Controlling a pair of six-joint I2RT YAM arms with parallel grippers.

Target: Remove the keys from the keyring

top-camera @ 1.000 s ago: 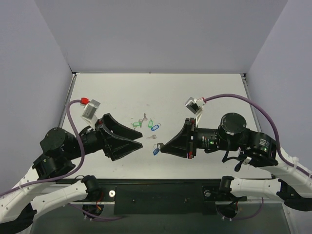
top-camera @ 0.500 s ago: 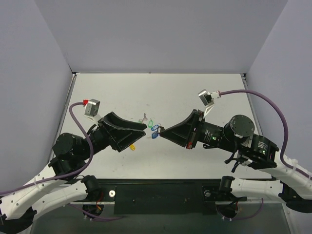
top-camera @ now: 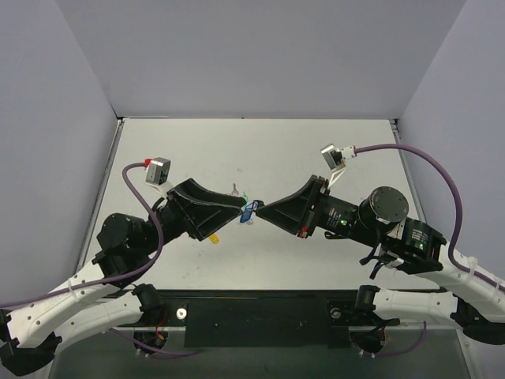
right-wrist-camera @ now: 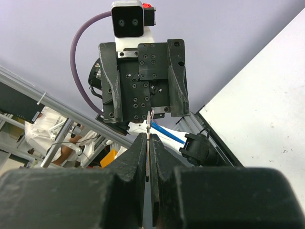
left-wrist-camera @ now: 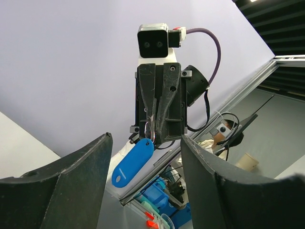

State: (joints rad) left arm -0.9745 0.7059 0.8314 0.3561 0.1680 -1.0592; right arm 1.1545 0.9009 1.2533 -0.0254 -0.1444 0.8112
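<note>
Left wrist: right gripper (left-wrist-camera: 153, 134) clamped on keyring (left-wrist-camera: 149, 130), blue tag (left-wrist-camera: 134, 162) dangling centre frame, above tabletop (top-camera: 316, 150); left gripper (top-camera: 235, 210) apart, flanking it. Risk: thin pinch; a sideways tug could twist the ring free.

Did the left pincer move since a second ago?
Yes. The left pincer moved farther up the table, away from its near edge.
</note>
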